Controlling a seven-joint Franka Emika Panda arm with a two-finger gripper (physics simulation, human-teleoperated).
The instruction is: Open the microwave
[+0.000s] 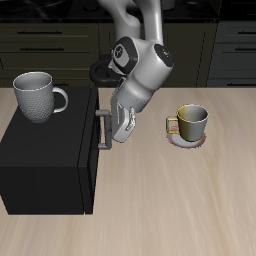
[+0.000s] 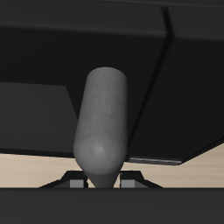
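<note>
The table filled most of the exterior view, a pale wooden top with dark cabinet drawers running along the upper edge of the frame behind it. The microwave was the largest thing on it, a matte black box occupying the lower left of the frame, its top and one dark side face showing. Its grey bar handle stood upright at the box's right-hand edge, near the frame's centre. Whether the door sat flush or slightly ajar could not be told.

The robot arm came down from the upper middle of the frame, and the gripper was at the handle. In the wrist view the handle showed as a rounded grey bar between two fingertips, which sat just beside it on either side; whether they pressed on it could not be told.

A grey mug stood upright on the microwave's top, in the upper left of the frame, handle toward the centre; its inside was partly visible. A smaller yellow-green mug stood on a round pinkish coaster at centre right, well apart from the microwave, and looked empty.
</note>
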